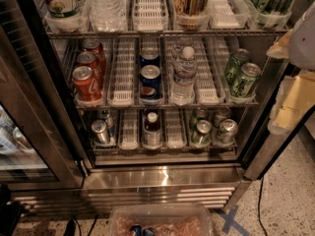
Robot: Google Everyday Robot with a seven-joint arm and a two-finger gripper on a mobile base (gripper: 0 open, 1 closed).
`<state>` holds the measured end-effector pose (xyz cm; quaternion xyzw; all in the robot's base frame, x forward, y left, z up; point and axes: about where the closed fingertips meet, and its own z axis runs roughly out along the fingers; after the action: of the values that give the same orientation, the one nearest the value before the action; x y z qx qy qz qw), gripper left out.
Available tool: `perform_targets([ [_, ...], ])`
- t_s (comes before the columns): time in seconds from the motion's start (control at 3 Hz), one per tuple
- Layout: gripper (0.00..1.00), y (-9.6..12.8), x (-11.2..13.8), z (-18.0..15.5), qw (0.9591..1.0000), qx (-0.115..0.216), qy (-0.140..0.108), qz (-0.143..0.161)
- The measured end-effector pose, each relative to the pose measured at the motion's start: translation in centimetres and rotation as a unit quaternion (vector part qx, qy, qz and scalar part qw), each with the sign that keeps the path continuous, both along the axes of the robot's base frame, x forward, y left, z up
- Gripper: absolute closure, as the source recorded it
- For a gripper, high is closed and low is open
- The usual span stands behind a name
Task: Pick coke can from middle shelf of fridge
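The fridge (157,178) stands open in front of me. On the middle shelf (165,104), three red coke cans stand in a row in the far left lane. The front coke can (87,83) is upright at the shelf's front edge. My gripper (293,90) shows as a white and cream shape at the right edge of the camera view, outside the fridge by its right frame. It is level with the middle shelf and far right of the coke cans, touching none of them.
The same shelf holds blue Pepsi cans (150,80), a water bottle (184,75) and green cans (244,78). Bottles and cups stand on the tier above, small cans on the tier below. The glass door (24,132) at left is shut. A clear bin (160,222) sits on the floor.
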<state>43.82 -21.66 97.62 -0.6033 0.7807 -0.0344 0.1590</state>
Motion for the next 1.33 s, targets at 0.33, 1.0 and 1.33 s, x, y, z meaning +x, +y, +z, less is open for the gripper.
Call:
perform_targets([
  [0.33, 0.0, 0.0, 0.0, 0.0, 1.0, 0.0, 0.0, 0.0],
  [1.0, 0.0, 7.2, 0.6, -3.3, 0.9968, 0.065, -0.009, 0.045],
  [1.33, 0.0, 7.2, 0.6, -3.3, 0.9968, 0.065, -0.009, 0.046],
])
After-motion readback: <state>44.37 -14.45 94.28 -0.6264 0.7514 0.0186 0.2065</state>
